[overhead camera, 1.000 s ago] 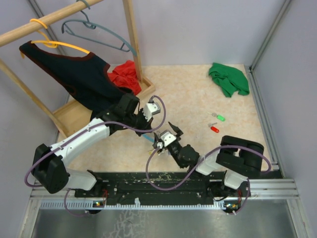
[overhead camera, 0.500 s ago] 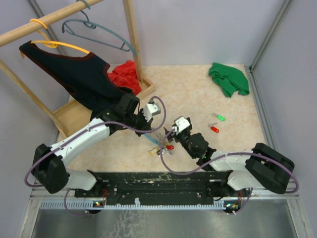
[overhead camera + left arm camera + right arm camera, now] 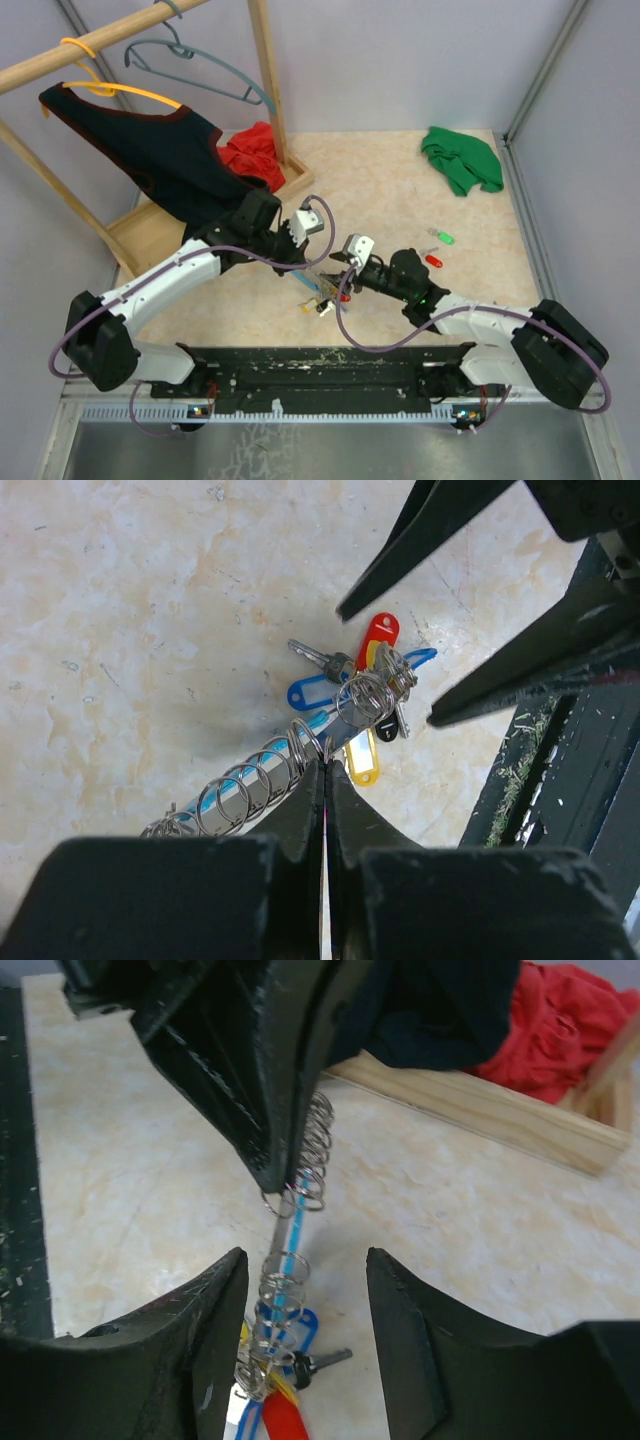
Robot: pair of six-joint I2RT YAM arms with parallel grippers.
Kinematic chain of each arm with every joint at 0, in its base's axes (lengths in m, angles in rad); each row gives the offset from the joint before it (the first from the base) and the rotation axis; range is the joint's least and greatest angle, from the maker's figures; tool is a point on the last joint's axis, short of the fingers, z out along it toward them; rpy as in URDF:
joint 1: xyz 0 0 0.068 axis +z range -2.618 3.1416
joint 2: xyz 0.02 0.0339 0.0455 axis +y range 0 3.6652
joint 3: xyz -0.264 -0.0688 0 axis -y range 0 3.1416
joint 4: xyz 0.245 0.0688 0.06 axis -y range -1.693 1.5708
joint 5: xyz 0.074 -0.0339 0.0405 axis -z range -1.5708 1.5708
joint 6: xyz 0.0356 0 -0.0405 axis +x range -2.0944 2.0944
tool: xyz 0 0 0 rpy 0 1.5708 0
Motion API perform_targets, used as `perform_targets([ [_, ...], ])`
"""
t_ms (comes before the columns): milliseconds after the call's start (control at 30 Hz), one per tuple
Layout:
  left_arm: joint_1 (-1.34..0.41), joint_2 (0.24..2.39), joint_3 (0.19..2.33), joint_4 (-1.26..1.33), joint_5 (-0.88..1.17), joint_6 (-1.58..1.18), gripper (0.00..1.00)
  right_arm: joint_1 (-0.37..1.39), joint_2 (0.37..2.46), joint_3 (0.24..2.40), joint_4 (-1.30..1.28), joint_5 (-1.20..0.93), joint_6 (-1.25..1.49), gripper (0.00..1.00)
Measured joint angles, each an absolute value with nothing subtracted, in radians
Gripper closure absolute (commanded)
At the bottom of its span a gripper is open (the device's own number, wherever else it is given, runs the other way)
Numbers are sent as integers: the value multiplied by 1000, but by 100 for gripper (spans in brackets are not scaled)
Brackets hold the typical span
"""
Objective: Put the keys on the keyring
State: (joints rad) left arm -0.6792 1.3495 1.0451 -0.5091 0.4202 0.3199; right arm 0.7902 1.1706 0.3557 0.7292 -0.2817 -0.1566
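The keyring [image 3: 255, 788] is a silvery coil with a light-blue strip. A cluster of red, blue and yellow tags [image 3: 372, 665] hangs at its lower end. My left gripper [image 3: 326, 770] is shut on the coil and holds it well above the table. In the top view it [image 3: 318, 272] is at the table's middle front. My right gripper [image 3: 305, 1260] is open, one finger on each side of the coil [image 3: 283, 1285], not touching. The green key [image 3: 443, 237] and red key [image 3: 433, 260] lie on the table to the right, apart from both grippers.
A green cloth [image 3: 462, 158] lies at the back right. A wooden clothes rack [image 3: 270, 90] stands at the back left with a dark garment [image 3: 150, 150], hangers and a red cloth [image 3: 255, 152] on its base. Metal frame posts edge the table.
My right arm has unfolded and its wrist has swung round, so the open gripper now points left around the keyring. My left arm has held still with the keyring.
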Motion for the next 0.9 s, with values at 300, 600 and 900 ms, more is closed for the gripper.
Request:
perform_targets([
  [300,-679,1336,1036,-510,442,338,100,748,1309,497,708,-560,-173,60],
  [600,-679,1333,1033,-514,454,342,100,727,1386,533,692,-691,-182,73],
  [900,-679,1327,1029,-516,470,350,100,710,1451,533,716,-730,-167,73],
])
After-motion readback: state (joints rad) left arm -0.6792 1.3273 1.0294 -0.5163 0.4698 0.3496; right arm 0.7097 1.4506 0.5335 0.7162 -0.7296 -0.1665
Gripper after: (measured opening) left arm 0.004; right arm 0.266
